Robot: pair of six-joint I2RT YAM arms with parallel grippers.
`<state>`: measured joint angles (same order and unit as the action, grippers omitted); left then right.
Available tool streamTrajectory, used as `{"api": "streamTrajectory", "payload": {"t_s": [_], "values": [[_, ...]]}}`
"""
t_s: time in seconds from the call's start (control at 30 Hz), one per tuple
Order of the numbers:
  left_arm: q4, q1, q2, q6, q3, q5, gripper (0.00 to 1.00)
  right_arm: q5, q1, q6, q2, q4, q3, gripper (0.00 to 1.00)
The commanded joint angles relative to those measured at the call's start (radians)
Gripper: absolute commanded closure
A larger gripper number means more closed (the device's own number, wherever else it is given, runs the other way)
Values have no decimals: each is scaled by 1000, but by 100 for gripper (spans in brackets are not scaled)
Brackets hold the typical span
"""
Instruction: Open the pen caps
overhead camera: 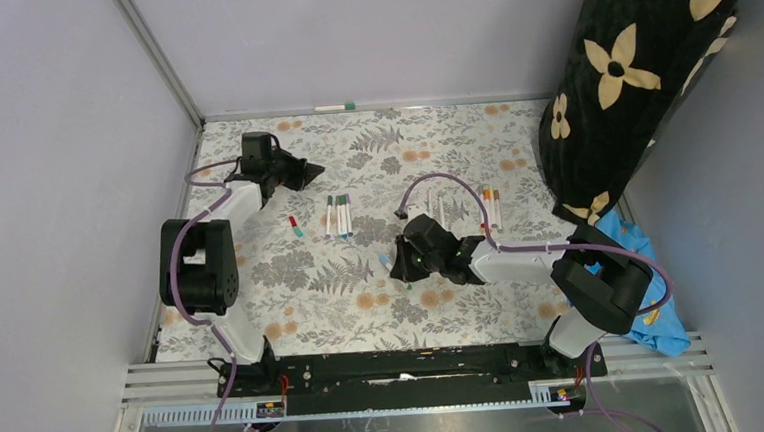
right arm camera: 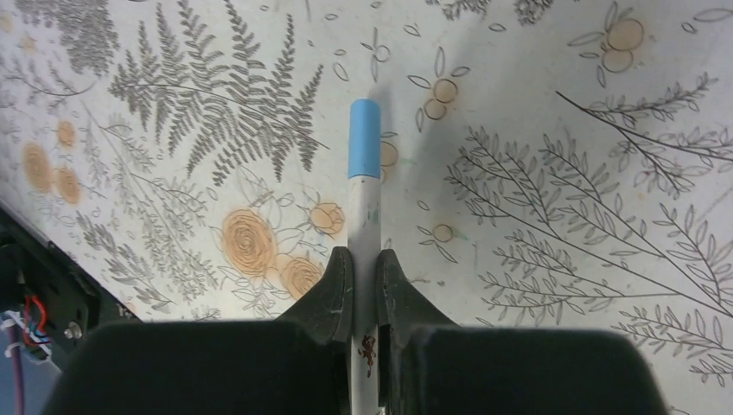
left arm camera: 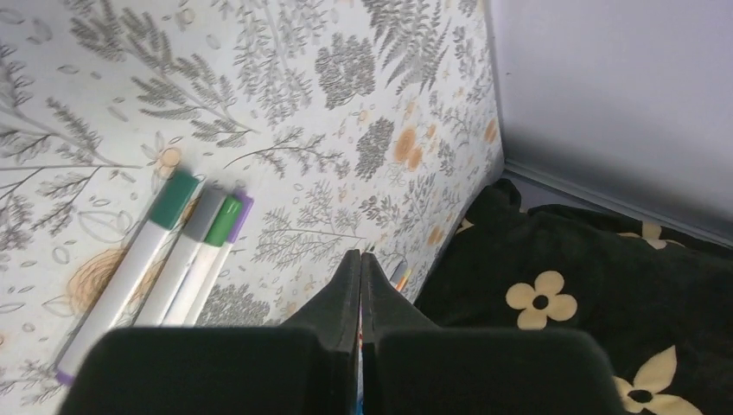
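Top cam: high, behind arm bases, looks down on whole table (overhead camera: 364,307), pen group (overhead camera: 338,216) incl. L wrist cam: low, close, faces across table to cushion (left arm camera: 605,285); shares pen group (left arm camera: 186,251) w/ top. R wrist cam: v. close, looks down on pen (right arm camera: 364,216) w/ blue cap (right arm camera: 364,138).

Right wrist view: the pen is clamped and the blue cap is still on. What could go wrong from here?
1. The right hand grips the white barrel back from the blue cap; a pull could swivel or slide the pen.
2. The left hand is shut, close to the green-capped pens; swinging over may scatter them.
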<state>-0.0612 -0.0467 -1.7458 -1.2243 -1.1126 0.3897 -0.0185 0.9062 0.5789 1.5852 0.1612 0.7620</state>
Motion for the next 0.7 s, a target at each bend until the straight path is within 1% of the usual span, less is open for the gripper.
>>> {"api": "streamTrajectory", "payload": {"t_s": [0.0, 0.1, 0.13, 0.17, 0.3, 0.37, 0.4, 0.47, 0.53, 0.67], "values": [[63, -18, 3, 35, -35, -52, 100, 3, 3, 6, -35, -32, 13, 100], [19, -20, 13, 91, -53, -34, 100, 13, 3, -12, -50, -64, 41, 100], [0, -21, 15, 108, -63, -17, 100, 40, 3, -17, -55, -76, 55, 100], [-19, -24, 14, 128, -71, 0, 94, 47, 3, -21, -60, -89, 66, 100], [-61, -44, 42, 193, -50, 51, 61, 78, 3, -36, -84, -121, 110, 100], [-57, -54, 65, 208, -18, 68, 48, 89, 3, -50, -85, -141, 140, 100], [-56, -59, 78, 214, -2, 74, 42, 93, 3, -54, -83, -150, 156, 100], [-51, -71, 102, 224, 26, 85, 36, 98, 3, -66, -76, -155, 190, 100], [-48, -82, 121, 225, 51, 103, 33, 101, 3, -74, -69, -186, 216, 100], [-37, -126, 148, 214, 94, 131, 33, 106, 0, -90, -47, -183, 265, 100]]}}
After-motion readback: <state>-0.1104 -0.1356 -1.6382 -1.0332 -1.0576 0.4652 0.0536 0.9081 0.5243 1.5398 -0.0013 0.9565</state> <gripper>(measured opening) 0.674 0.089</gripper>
